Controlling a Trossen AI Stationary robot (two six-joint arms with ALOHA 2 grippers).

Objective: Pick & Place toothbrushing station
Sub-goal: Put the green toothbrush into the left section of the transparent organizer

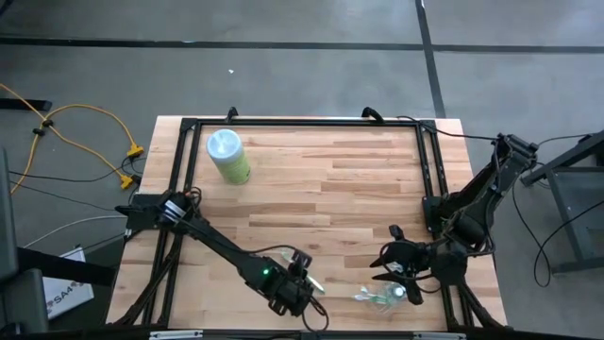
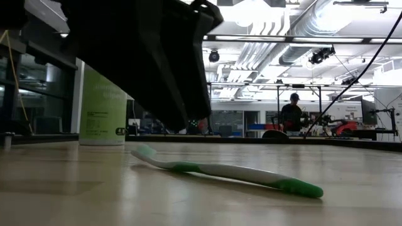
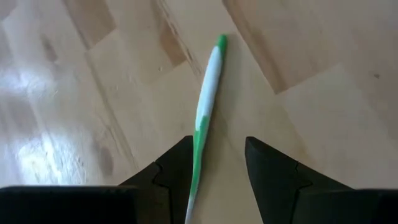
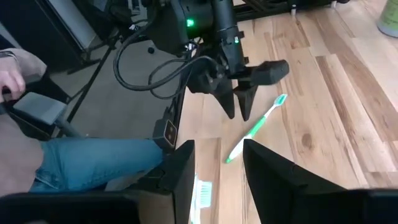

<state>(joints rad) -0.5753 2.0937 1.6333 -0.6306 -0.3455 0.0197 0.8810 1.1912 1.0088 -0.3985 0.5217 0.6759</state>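
Note:
A green-and-white toothbrush (image 3: pixel 208 93) lies flat on the wooden table near its front edge; it also shows in the low view (image 2: pixel 232 171) and the right wrist view (image 4: pixel 258 127). My left gripper (image 3: pixel 217 162) hangs open just above its green neck, one finger on each side, touching nothing. My right gripper (image 1: pixel 396 269) is open near the front right, over a clear plastic cup (image 1: pixel 379 296) with pale-green things at it. Another brush's white-and-green end (image 4: pixel 201 191) shows between the right fingers. I cannot see the blue tube.
A pale-green canister with a light-blue lid (image 1: pixel 227 156) stands at the far left of the table. A black frame (image 1: pixel 302 123) runs round the table top. A seated person's leg (image 4: pixel 93 162) and hand (image 4: pixel 9 74) are just beyond the front edge.

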